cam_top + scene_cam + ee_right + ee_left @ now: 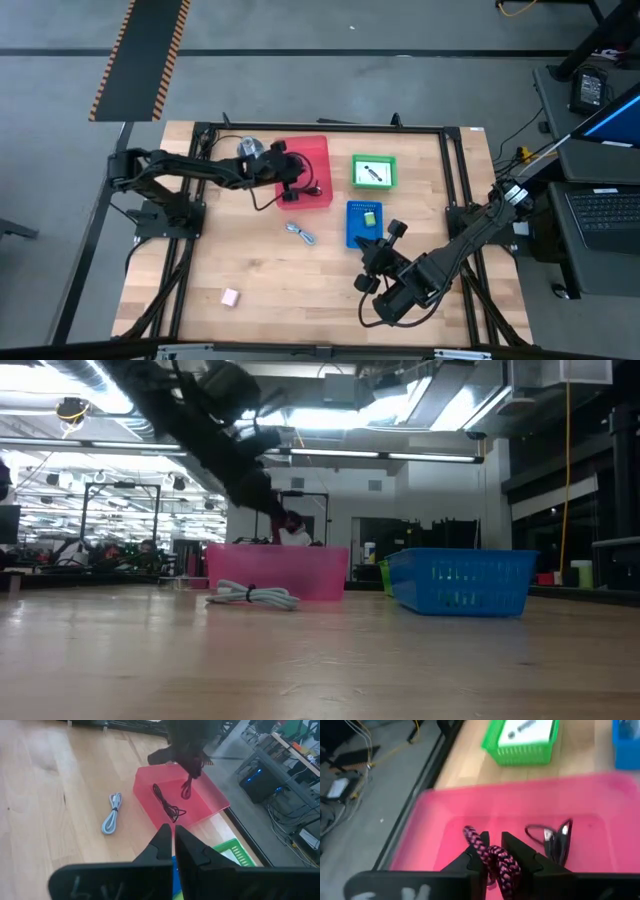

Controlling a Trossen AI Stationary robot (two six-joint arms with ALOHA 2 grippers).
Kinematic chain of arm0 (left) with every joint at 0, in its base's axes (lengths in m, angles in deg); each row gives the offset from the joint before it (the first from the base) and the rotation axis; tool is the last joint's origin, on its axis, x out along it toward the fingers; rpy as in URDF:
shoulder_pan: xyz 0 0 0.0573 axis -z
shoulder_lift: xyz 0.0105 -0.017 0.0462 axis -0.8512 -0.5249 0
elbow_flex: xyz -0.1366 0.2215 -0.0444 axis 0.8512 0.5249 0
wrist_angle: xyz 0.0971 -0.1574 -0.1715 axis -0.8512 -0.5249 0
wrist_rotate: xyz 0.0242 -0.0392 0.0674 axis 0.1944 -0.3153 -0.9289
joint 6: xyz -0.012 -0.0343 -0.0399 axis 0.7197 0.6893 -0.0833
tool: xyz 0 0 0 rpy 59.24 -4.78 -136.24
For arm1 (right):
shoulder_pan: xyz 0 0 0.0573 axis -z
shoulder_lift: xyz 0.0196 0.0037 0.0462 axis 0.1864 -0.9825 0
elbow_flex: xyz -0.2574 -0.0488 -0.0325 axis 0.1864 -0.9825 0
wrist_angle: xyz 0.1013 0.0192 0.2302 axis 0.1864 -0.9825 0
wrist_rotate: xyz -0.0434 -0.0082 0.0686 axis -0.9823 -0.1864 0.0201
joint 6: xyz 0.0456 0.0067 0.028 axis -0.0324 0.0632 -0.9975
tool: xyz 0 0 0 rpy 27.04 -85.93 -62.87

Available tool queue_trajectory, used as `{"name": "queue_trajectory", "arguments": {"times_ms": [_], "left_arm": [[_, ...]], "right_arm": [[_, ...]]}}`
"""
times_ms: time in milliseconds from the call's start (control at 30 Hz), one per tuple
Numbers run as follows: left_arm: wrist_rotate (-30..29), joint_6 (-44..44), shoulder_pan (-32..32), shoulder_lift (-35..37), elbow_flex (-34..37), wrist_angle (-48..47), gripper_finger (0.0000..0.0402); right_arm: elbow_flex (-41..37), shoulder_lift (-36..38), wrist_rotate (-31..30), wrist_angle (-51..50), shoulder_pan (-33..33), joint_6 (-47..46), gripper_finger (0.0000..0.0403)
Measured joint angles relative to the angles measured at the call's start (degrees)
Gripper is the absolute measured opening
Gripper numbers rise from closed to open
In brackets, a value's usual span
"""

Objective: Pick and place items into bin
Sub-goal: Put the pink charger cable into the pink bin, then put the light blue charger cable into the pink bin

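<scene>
A pale wooden worktop (250, 270) with a black frame stood on a grey floor (330, 90) marked by a black-and-orange hazard strip (142, 55). The left pincer (291, 178) hung over the pink bin (318, 152), closed on a dark red braided cord (492, 860) that dangled from it into the bin. Below the pincer, on the bin's floor, lay a thin black cable (551, 836).

Just beyond the bin from that pincer sat a green basket (374, 171) holding a white card (372, 171) with a black mark. A blue basket (362, 222) stood beside it, close to the right pincer (384, 243), with a small green piece (369, 217) inside. The right pincer hovered by that basket's edge, its fingers pressed together on nothing.

Between the two pincers, on bare wood, lay a coiled silvery-blue cable (299, 234). A pink cube (230, 296) sat well away from both, near the worktop's front edge. A round silver disc (249, 149) lay under the left arm.

Seen from worktop height, the room behind was a large workshop with bright ceiling strip lights (330, 420) and dark metal frames (120, 520). A laptop (600, 215) stood on a desk to the right of the worktop.
</scene>
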Motion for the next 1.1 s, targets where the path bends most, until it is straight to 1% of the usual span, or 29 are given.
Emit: {"name": "queue_trajectory", "arguments": {"times_ms": [133, 400, 533, 700, 833, 967, 1100], "left_arm": [[0.0, -0.02, -0.14, -1.78, 0.0, -0.06, 0.0073], [-0.85, -1.92, 0.36, -1.92, 0.0, -0.08, 0.0145], [-0.16, -1.55, 0.39, -1.92, 0.0, -2.76, 0.0165], [-0.31, -1.4, 0.41, -1.92, 0.0, -7.19, 0.0166], [-0.11, -0.53, 1.36, -1.76, 0.0, -7.77, 0.016], [-0.09, -3.32, 4.05, 0.01, 0.0, -7.82, 0.015], [-0.03, -5.78, 8.42, 3.21, 0.0, -8.04, 0.0139]], "right_arm": [[-0.03, 0.0, 0.0, -0.02, 0.01, -0.34, 0.0003], [-0.04, 0.0, 0.0, -0.02, 0.01, -1.06, 0.0003], [-0.04, 0.0, 0.01, -0.02, 0.0, -1.09, 0.0003], [-0.04, 0.0, 0.02, 0.0, 0.0, -1.09, 0.0003], [-0.04, 0.0, 0.02, 0.0, 0.02, -1.09, 0.0003], [-0.04, 0.0, 0.02, 0.0, 0.04, -1.07, 0.0003], [-0.04, 0.0, 0.02, -0.02, 0.04, -1.05, 0.0003]]}}
